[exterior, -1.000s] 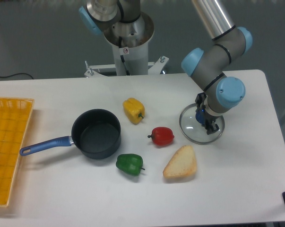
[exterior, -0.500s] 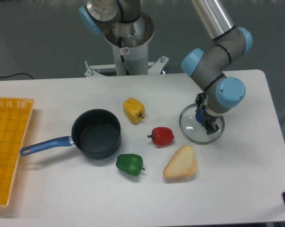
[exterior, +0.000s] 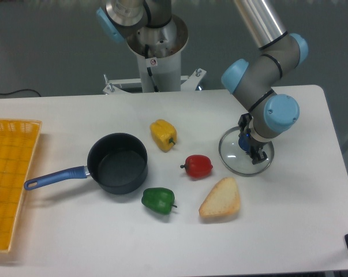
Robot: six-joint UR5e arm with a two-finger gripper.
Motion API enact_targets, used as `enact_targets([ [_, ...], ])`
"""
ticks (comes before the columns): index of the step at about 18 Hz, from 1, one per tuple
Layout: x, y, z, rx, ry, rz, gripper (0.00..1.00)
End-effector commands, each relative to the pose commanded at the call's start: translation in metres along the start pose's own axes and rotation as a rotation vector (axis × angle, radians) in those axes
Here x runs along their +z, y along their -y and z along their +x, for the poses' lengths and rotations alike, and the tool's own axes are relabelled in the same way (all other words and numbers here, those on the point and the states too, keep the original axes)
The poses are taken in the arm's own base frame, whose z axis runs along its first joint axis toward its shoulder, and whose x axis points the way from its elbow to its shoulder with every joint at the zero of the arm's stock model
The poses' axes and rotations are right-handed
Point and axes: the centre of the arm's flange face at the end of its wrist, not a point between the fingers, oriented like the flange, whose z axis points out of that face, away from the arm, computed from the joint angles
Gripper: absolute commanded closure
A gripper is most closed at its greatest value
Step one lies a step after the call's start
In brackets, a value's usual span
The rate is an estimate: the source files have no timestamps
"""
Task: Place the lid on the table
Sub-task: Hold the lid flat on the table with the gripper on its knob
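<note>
Lid (exterior: 231, 154) flat on the table (exterior: 289, 219), gripper (exterior: 249, 151) at its knob, grip unclear; no legible writing.

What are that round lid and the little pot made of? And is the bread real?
The lid looks like clear glass with a thin metal rim: the white table shows through it. The pot seems dark matte metal, perhaps coated, with a glossy blue handle that may be plastic. The bread has an even, smooth tan surface, so it is probably a plastic or foam replica, though that cannot be confirmed.
</note>
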Motion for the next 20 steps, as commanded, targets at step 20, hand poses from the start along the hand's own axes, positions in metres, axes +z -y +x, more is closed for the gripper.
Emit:
enact_targets([
  [20,0.0004,-0.0006,-0.0014,0.004,0.004,-0.002,0.19],
])
